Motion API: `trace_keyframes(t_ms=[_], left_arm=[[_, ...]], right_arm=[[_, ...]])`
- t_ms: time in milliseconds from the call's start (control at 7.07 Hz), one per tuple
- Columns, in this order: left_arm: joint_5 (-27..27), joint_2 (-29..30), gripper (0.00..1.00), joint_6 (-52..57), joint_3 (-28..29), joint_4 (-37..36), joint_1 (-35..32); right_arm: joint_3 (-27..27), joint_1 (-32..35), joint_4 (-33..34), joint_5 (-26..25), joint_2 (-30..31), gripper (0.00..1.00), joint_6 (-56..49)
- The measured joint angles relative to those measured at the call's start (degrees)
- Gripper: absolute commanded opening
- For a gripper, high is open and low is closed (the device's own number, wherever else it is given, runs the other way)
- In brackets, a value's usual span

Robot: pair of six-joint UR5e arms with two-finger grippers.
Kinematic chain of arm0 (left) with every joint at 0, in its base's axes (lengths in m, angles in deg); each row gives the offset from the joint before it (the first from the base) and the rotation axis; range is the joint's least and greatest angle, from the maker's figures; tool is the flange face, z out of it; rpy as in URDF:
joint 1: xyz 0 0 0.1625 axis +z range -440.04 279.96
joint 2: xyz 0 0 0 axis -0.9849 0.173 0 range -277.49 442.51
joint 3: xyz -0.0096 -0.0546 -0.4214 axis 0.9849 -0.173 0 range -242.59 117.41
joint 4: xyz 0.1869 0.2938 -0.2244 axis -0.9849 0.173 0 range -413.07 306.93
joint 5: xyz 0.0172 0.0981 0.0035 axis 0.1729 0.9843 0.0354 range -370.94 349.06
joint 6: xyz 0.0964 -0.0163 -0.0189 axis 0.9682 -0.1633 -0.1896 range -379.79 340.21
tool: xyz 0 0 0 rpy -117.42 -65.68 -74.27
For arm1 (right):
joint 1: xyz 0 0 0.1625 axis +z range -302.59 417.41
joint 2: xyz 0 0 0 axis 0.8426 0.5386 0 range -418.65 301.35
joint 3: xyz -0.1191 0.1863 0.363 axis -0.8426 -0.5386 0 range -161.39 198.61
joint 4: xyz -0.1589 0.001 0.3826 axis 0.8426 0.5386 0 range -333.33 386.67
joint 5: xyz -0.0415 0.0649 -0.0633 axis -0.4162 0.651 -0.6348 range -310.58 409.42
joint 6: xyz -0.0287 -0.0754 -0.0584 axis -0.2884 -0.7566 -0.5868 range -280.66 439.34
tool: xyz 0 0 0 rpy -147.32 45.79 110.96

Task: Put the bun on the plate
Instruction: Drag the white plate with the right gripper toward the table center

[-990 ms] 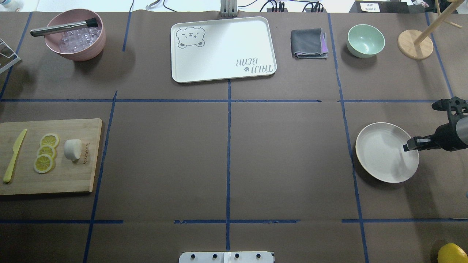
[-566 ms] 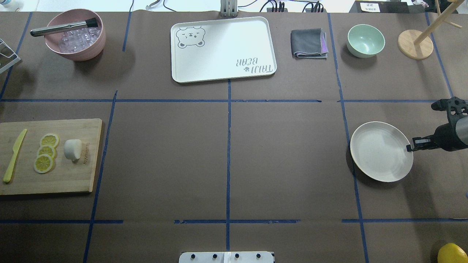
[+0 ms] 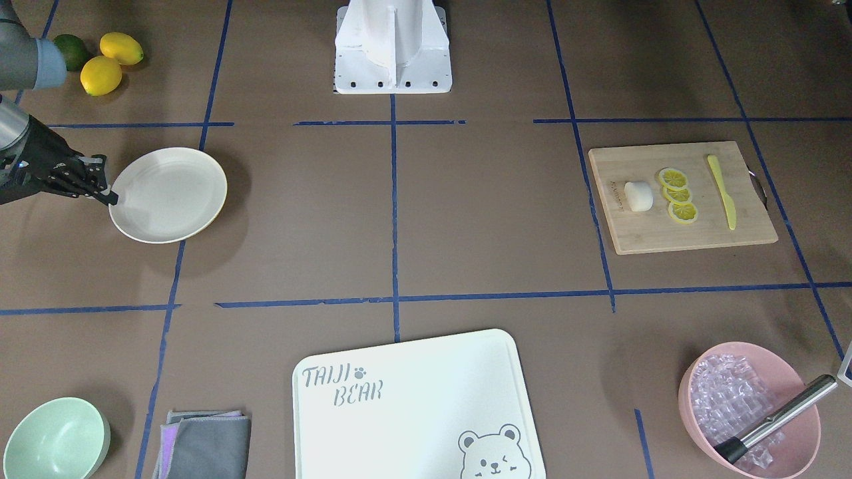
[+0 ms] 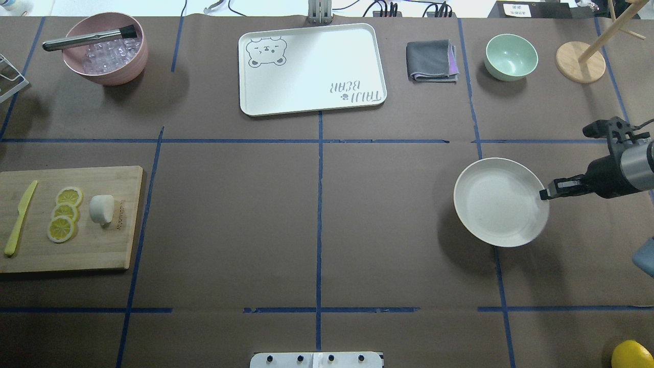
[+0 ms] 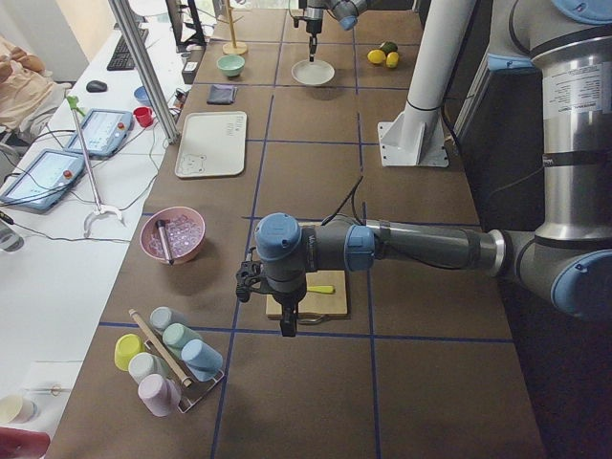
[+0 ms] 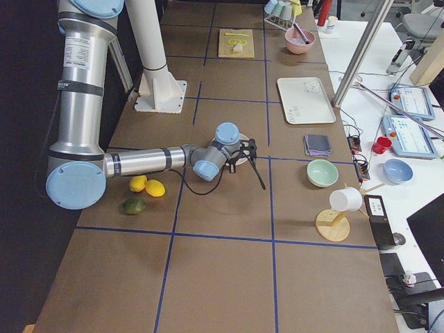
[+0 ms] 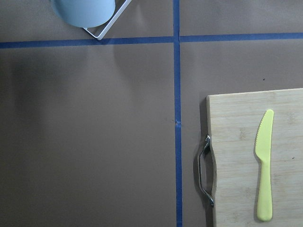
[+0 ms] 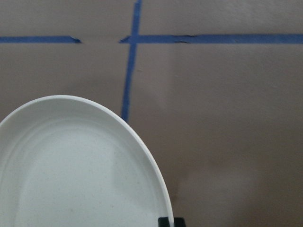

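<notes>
The bun [image 4: 101, 209], a small white roll, lies on the wooden cutting board [image 4: 102, 250] at the left, beside lemon slices [image 4: 65, 213] and a yellow knife [image 4: 20, 217]. The cream plate [image 4: 498, 202] hangs tilted just above the table at the right, and my right gripper [image 4: 545, 193] is shut on its rim. The front view shows the same grip [image 3: 110, 197] on the plate [image 3: 170, 193], far from the bun [image 3: 638, 195]. My left gripper [image 5: 287, 320] hovers by the board's outer end; I cannot tell whether it is open.
A white bear tray [image 4: 311, 71] sits at the back centre, with a pink bowl [image 4: 110, 74] of ice, a folded cloth [image 4: 431, 61], a mint bowl [image 4: 511, 56] and a wooden stand [image 4: 580, 61] along the back. Lemons [image 3: 110, 60] lie near the right arm. A cup rack [image 5: 167, 354] stands past the board.
The right gripper has closed on the plate's rim and carried the plate left and slightly back, off the table. The bun and board have not moved.
</notes>
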Motion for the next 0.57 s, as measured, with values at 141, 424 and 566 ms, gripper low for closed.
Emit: trace_keyframes(t_ms=[141,424,566], left_arm=[[0.00,0.00,1.00,0.00,0.00,0.00,0.02],[0.00,0.00,1.00,0.00,0.00,0.00,0.02],[0.00,0.02,1.00,0.00,0.06,0.02,0.02]], right_arm=[[0.43,-1.42,0.25,-0.20,-3.48,0.00,3.64],[0.58,-7.13,4.90,-4.31,-13.08,0.00,11.56],[0.46,-11.34,9.60,-9.01,-18.35,0.00,14.47]])
